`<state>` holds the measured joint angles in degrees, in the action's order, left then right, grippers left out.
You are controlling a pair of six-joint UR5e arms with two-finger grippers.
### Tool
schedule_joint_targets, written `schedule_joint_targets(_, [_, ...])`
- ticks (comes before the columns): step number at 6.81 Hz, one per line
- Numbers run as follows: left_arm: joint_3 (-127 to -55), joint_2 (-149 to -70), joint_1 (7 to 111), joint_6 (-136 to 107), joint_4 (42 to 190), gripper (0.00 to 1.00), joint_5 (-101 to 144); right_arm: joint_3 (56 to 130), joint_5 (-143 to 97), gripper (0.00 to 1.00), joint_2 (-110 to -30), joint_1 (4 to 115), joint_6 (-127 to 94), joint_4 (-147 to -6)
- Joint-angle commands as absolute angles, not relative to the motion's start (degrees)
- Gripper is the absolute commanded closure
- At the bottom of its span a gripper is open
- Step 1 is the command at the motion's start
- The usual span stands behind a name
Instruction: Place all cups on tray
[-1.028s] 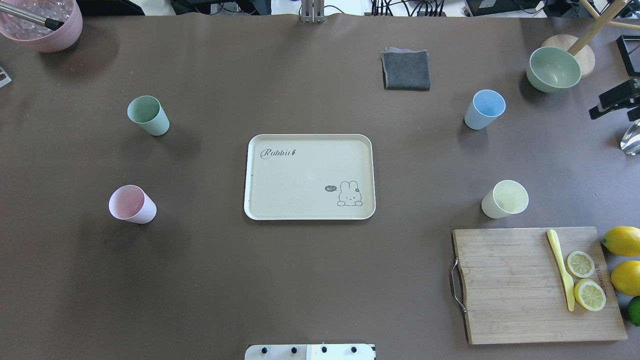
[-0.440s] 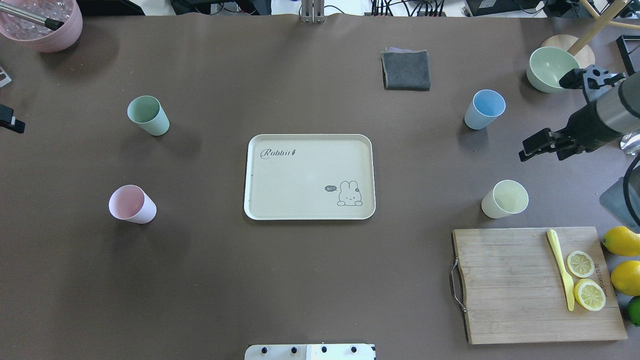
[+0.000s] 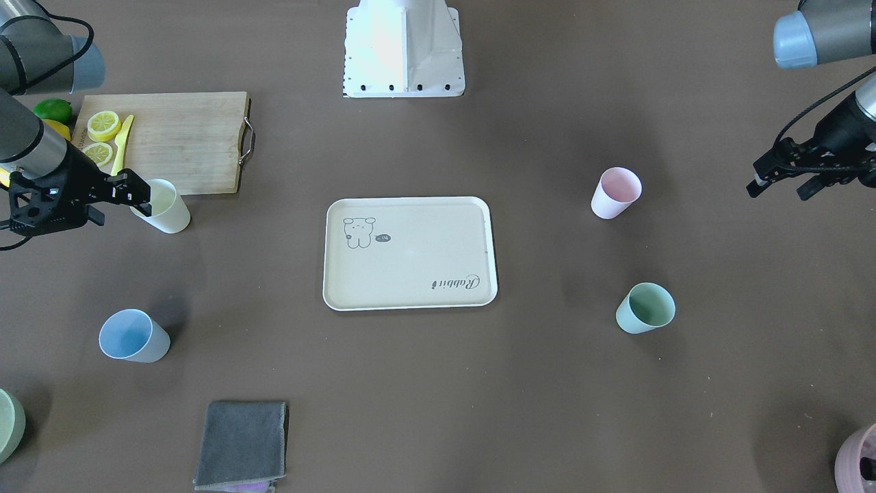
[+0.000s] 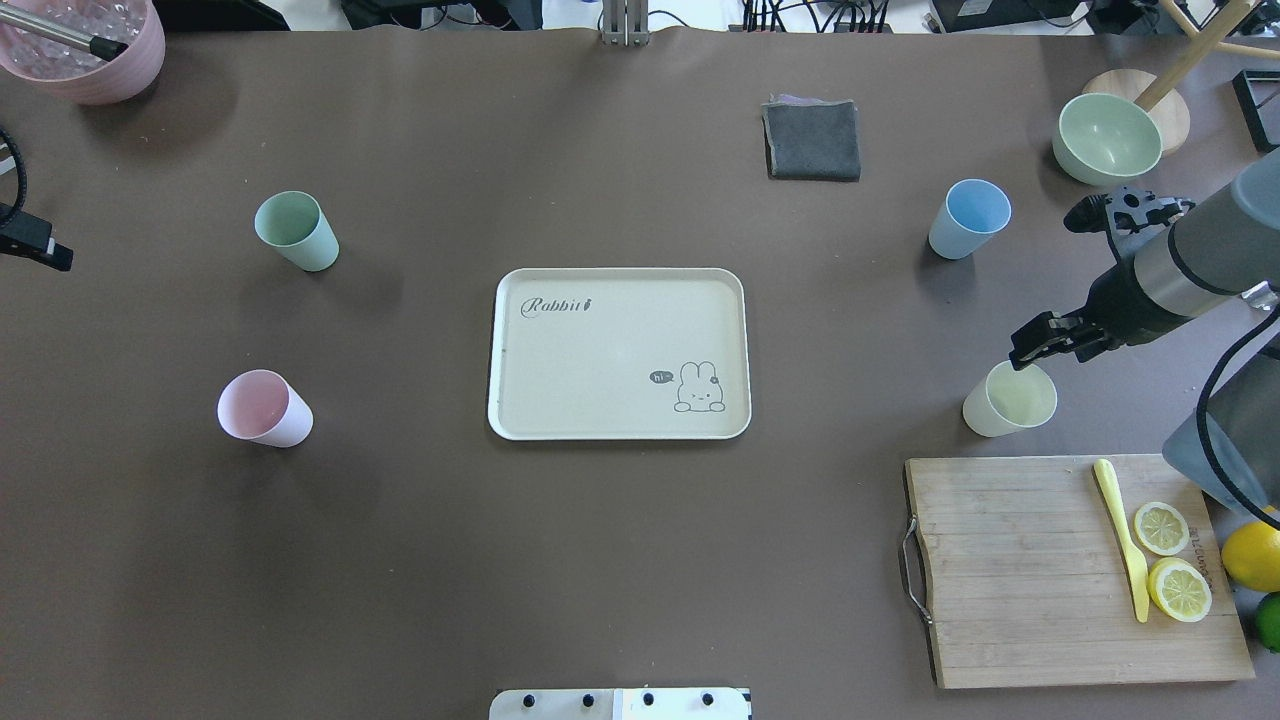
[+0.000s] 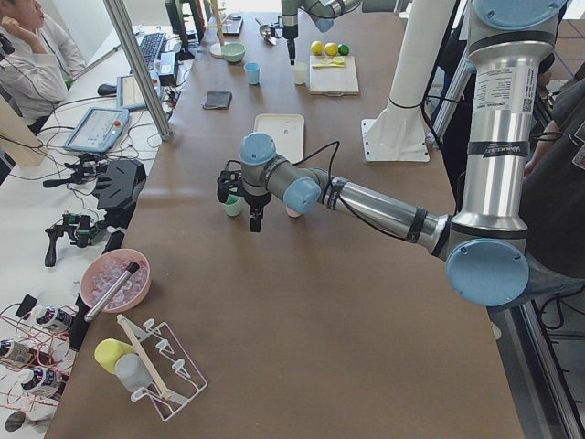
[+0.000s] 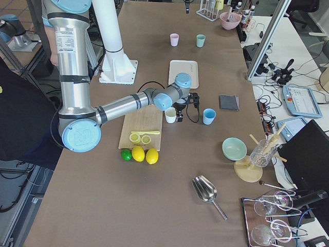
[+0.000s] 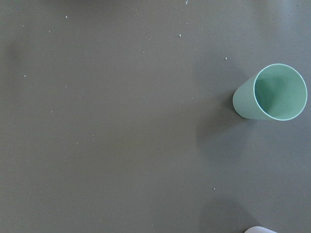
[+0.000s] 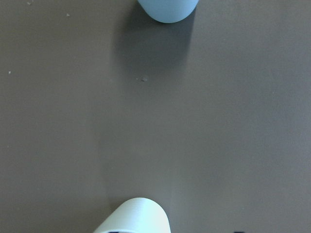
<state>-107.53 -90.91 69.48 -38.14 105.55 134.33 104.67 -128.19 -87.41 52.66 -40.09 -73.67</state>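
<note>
Right claw (image 4: 1030, 345): jaws apart, empty. The pale yellow cup (image 4: 1010, 398) stands upright on the counter just below its tips, on the robot's side; contact cannot be judged. This arm is the nearer. The tray (image 4: 620, 434) lies well apart from the claw, centreward.

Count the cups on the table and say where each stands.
4, all off the tray, seen from the robot: mint green cup far left, pink cup near left, light blue cup far right, pale yellow cup near right by the cutting board. None seems hidden.

Tray (image 4: 600, 350) central, two cups (image 4: 295, 230) each side
</note>
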Motion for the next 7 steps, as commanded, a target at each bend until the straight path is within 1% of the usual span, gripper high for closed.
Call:
schedule_joint_targets(1, [-108.19,-90.79,69.35,-38.93,105.47,0.02,134.30,105.47,-128.93,0.21,-88.76,52.03,-39.73,-73.65])
schedule_joint_targets(2, [-108.19,-90.88,69.35,-38.94,105.56,0.02,134.30,105.47,-128.76,0.39,-89.47,51.68,-39.73,-73.65])
schedule_joint_targets(3, [-108.02,-90.97,69.08,-38.94,105.56,0.02,134.30,105.12,-128.41,0.60,-89.47,51.24,-39.73,-73.65])
schedule_joint_targets(4, [-108.02,-90.79,67.78,-39.02,105.47,0.02,134.30,105.12,-128.41,0.85,-89.47,50.63,-40.07,-73.74])
schedule_joint_targets(5, [-109.06,-90.62,65.68,-41.20,105.56,0.03,134.30,105.12,-129.02,1.00,-88.95,50.36,-39.90,-73.74])
schedule_joint_targets(6, [-109.77,-90.53,61.04,-44.61,105.56,0.04,131.60,105.29,-129.37,1.00,-87.81,50.10,-40.42,-73.83])
schedule_joint_targets(7, [-110.47,-90.61,56.30,-46.48,105.64,0.08,127.66,105.03,-129.98,1.00,-84.93,50.10,-40.86,-74.44])
